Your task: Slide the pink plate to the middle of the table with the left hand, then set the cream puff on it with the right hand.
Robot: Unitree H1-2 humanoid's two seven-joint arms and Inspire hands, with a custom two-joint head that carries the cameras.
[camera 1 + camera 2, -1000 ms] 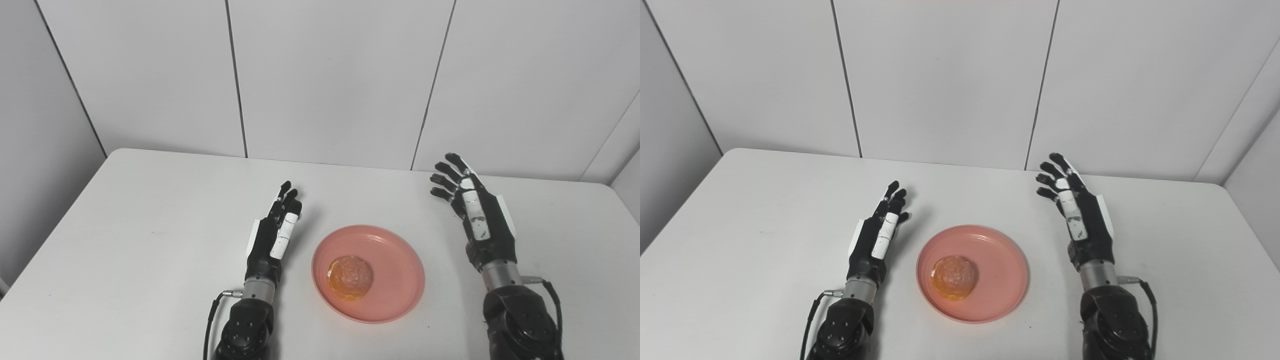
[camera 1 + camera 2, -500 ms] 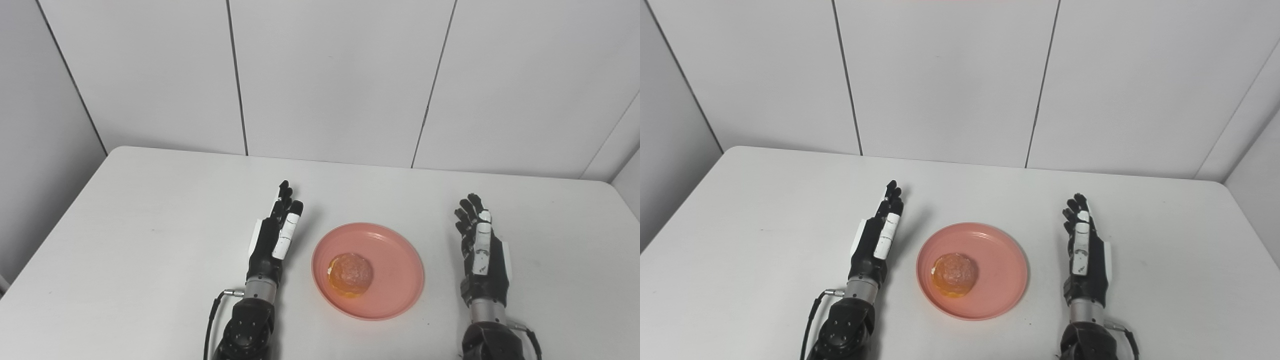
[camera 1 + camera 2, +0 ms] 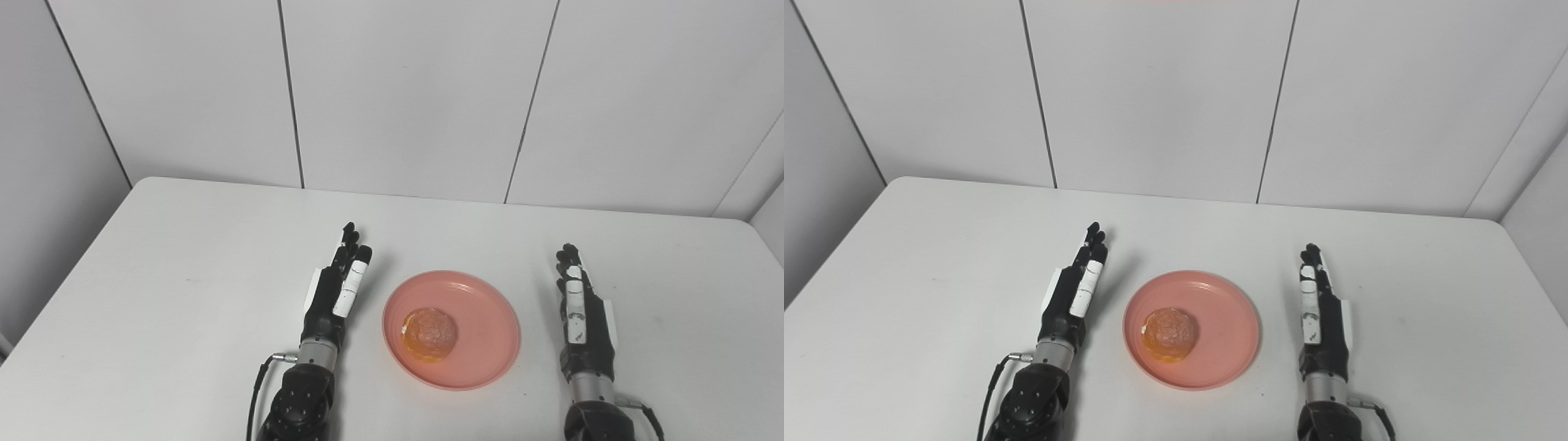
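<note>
Resting left of centre on the round pink plastic plate (image 3: 484,343), the golden cream puff (image 3: 429,333) lies mid-table between both hands. Black left hand (image 3: 334,294) and right hand (image 3: 582,321) flank the plate, fingers straight, together, holding nothing. Left hand is nearer the puff; task judged complete.

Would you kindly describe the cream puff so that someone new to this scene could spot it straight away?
On the white table, a pink plate sits between the left hand and the right hand. The cream puff lies on the plate's left half: a small, round, bumpy, golden-orange mound, the only food and the only orange thing there.
</note>
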